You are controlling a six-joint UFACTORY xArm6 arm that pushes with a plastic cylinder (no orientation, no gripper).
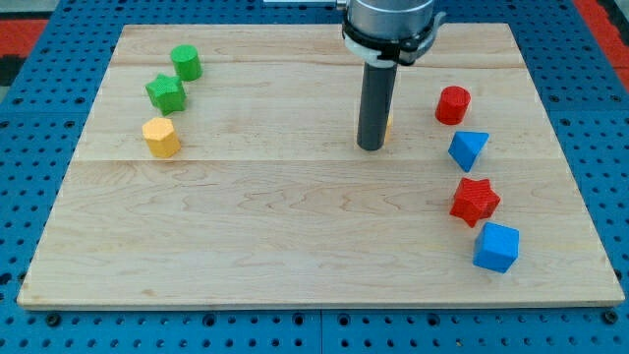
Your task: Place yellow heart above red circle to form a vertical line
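My tip rests on the wooden board a little right of its middle. Only a thin yellow sliver, the yellow heart, shows at the rod's right edge; the rod hides the rest. The tip is at the heart's lower left, close to it; I cannot tell whether they touch. The red circle stands to the right of the heart, apart from it and slightly higher in the view.
A blue triangle, a red star and a blue cube run down the right side below the red circle. A green circle, a green star and a yellow hexagon sit at upper left.
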